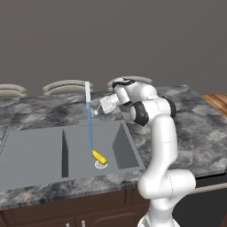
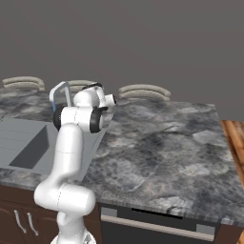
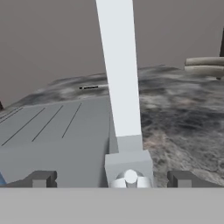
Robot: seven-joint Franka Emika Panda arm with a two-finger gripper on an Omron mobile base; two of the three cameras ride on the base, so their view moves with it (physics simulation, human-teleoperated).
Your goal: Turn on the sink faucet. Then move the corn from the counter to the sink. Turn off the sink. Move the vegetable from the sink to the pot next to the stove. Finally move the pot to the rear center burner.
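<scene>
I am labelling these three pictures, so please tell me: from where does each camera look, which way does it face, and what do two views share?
Left base view: behind the arm to its left, looking forward and down at the sink, the corn and the faucet; the white arm rises at lower right.
Right base view: behind to its right, facing the counter; the arm rises at lower left.
Hand view: on the hand, facing the faucet's base; both fingertips show.
Shared: faucet, sink, counter.

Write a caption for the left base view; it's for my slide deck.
Water streams onto the corn in the sink while the gripper reaches the faucet.
</scene>
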